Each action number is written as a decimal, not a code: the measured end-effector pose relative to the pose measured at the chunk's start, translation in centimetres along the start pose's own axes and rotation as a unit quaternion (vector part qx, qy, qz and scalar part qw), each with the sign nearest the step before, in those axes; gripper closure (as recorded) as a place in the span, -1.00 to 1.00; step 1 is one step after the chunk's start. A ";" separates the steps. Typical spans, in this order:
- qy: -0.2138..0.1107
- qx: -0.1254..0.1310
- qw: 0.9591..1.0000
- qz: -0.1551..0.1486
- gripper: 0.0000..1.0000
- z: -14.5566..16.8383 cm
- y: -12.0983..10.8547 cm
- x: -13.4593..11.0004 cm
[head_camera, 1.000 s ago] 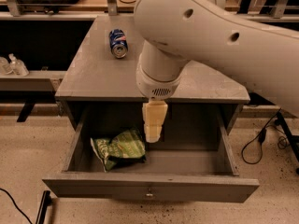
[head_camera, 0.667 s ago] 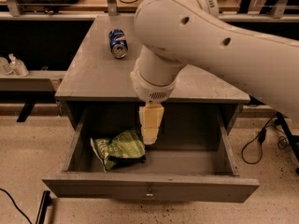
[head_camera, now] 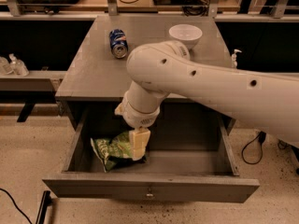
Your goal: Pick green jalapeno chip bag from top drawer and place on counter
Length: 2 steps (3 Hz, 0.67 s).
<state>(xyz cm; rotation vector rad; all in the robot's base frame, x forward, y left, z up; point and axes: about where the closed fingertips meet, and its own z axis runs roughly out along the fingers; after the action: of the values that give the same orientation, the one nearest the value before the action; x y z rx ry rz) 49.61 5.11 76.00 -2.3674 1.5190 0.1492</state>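
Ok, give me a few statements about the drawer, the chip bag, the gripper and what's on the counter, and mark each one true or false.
1. The top drawer is pulled open. True.
2. The green jalapeno chip bag lies on the counter. False: it lies inside the drawer, in its left part.
3. The gripper is down in the drawer, at the right edge of the bag. True.
4. The blue soda can is in the drawer beside the bag. False: it is on the counter, towards the back left.
5. A white bowl sits on the counter, to the right of the can. True.
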 end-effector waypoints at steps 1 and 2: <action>-0.012 -0.012 1.000 -0.017 -0.02 1.8 0.2 0.5; -0.015 -0.022 0.999 -0.023 0.18 3.4 -0.4 0.9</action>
<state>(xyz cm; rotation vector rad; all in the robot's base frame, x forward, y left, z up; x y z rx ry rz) 50.62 5.52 72.64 -2.4205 1.4616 0.2075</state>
